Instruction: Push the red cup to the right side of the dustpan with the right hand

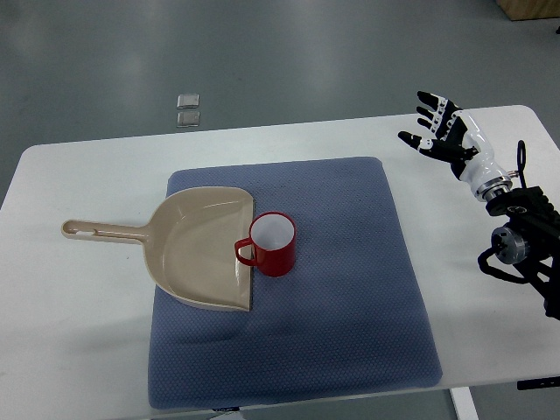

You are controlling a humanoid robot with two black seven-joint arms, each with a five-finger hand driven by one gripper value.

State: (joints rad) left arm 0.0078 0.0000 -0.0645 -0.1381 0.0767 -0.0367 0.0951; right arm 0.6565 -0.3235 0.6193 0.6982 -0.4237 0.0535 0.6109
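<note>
single top view, looking steeply down from robot's side, most of the table (79, 175) framed

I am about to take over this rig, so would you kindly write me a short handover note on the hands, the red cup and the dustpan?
Right hand: raised over the table's far right corner, fingers spread, holding nothing, well clear of the cup.
Left hand: not in view.
Red cup: upright and empty on the blue mat, right at the open straight edge of the dustpan, its handle reaching over the pan's lip.
Dustpan: lies flat on the mat's left part, handle pointing left onto the white table.
Done: no contact with the cup so far.
Left: bring the right hand to the cup and push it to the dustpan's right.
</note>
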